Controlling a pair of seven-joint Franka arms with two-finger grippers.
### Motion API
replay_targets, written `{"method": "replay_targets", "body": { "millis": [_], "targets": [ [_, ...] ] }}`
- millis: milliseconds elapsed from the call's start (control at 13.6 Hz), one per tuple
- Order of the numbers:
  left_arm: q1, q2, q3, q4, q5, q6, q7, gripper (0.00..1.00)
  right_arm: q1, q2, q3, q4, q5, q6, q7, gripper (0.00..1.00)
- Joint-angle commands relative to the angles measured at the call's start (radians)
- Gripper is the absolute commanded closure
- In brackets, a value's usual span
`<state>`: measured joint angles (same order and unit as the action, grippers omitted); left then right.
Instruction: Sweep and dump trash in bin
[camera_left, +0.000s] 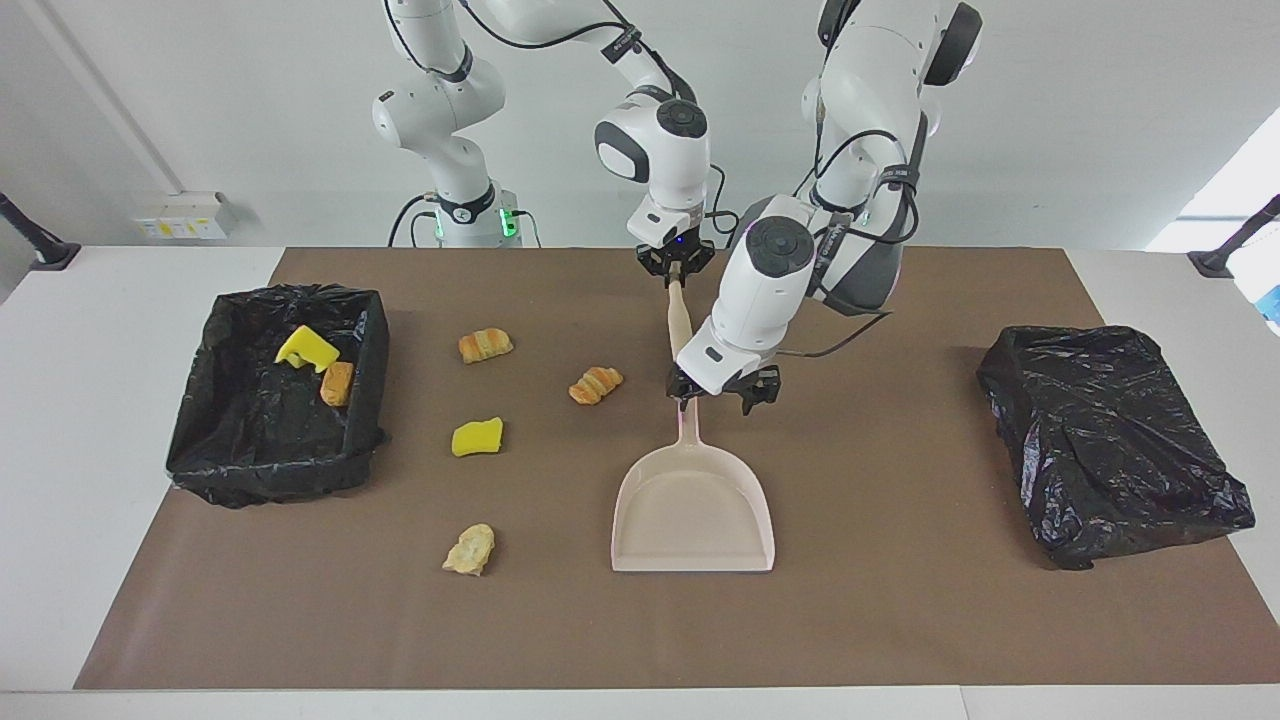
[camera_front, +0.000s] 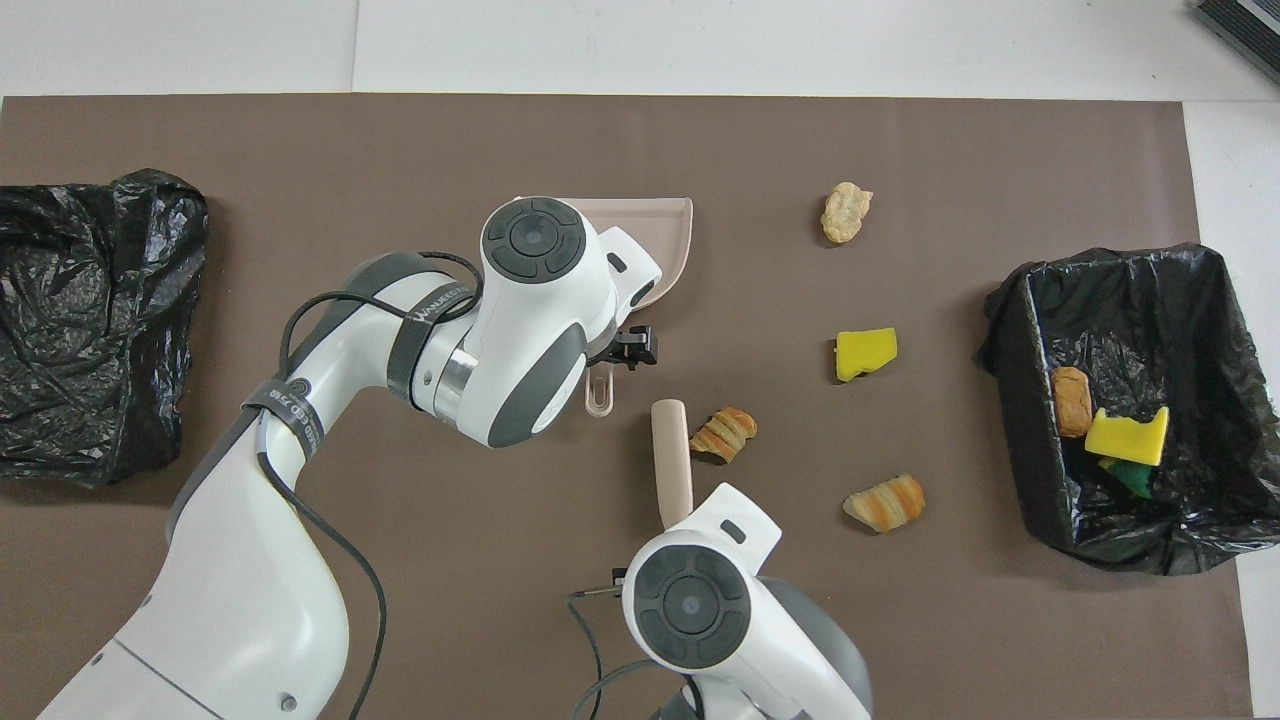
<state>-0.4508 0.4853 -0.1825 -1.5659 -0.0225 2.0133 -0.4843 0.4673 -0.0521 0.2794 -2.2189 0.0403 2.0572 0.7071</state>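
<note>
The trash is split: four scraps lie loose on the brown mat, all toward the right arm's end of the desk from the dustpan (camera_left: 692, 505). A striped croissant piece (camera_left: 596, 384) sits closest to the dustpan's handle, another croissant piece (camera_left: 485, 344) nearer the robots than that, a yellow sponge piece (camera_left: 477, 437) beside the pan's level, and a pale bread scrap (camera_left: 469, 549) farthest from the robots. Two more pieces, a yellow sponge wedge (camera_left: 306, 347) and a brown piece (camera_left: 337, 383), already rest in the lined bin (camera_left: 200, 400), well apart from the dustpan.

The right gripper (camera_left: 676, 266) has its fingers clamped on the beige brush (camera_left: 679, 320) by its upper end, the brush hanging down toward the dustpan's handle. The left gripper (camera_left: 722, 391) is low over that handle with its fingers spread wide, holding nothing.

The step in hand looks like taking up the dustpan. Next, the left fingers should settle around the handle and close, then the brush can push the nearest croissant piece into the pan's mouth. A crumpled black bag (camera_left: 1110, 440) lies toward the left arm's end, unused.
</note>
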Motion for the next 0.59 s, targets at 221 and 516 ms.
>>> {"method": "replay_targets", "body": {
  "millis": [221,516],
  "targets": [
    [-0.011,-0.008,0.009,-0.011,0.007,-0.016,-0.011,1.0,-0.159,-0.092,0.004,-0.022,0.0,-0.057,-0.096,1.0],
    [-0.002,-0.023,0.011,-0.006,0.022,-0.077,0.018,1.0,-0.327,-0.072,0.004,-0.019,-0.034,-0.025,-0.369,1.0]
  ]
}}
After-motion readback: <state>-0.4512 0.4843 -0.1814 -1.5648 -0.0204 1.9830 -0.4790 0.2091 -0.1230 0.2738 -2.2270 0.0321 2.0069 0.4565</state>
